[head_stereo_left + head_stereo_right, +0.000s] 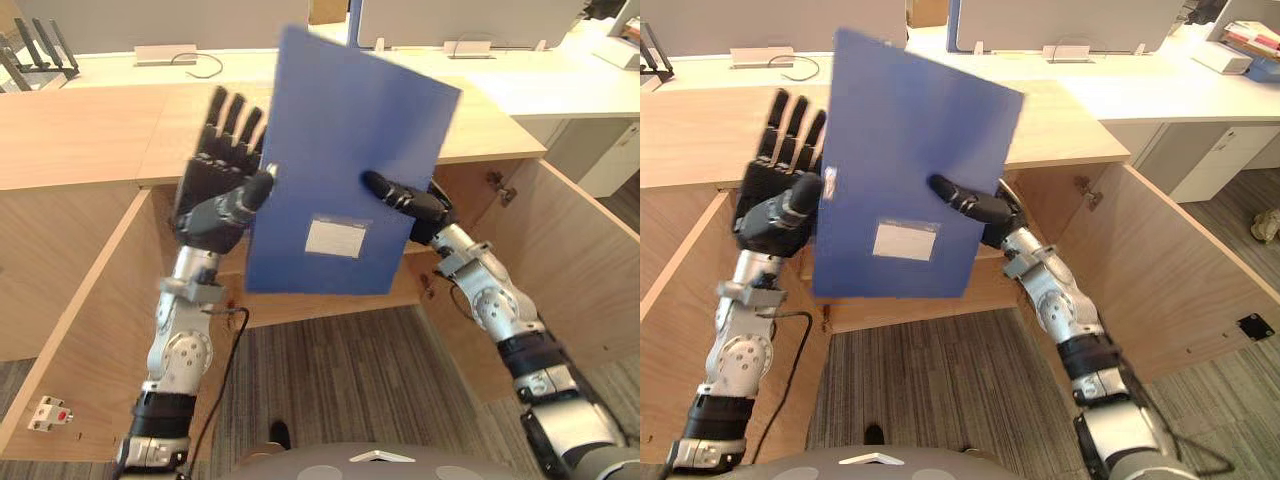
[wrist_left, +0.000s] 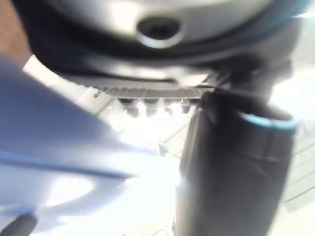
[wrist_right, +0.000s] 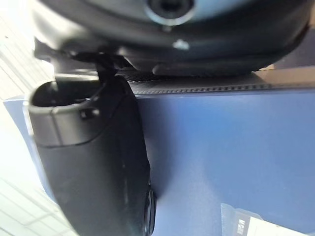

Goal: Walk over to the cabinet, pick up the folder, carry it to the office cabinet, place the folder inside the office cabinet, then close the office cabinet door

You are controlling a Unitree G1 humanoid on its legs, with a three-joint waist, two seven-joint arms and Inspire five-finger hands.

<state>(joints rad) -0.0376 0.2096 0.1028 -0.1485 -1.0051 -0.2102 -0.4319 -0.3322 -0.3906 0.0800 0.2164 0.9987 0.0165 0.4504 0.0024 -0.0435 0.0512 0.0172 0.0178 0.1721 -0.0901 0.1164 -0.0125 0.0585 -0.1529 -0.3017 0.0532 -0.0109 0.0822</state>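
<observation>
While facing the open wood-grain cabinet (image 1: 570, 260), pinched flat, smooth blue rectangular folder (image 1: 340, 150) with right hand (image 1: 410, 203); touched its edge with thumb of left hand (image 1: 205, 185), fingers (image 1: 230, 115) straight.

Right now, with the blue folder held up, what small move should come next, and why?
Probably lower the blue folder toward the open cabinet beyond it: the right robot hand pinches it securely, and the open left robot hand rests at its edge.
</observation>
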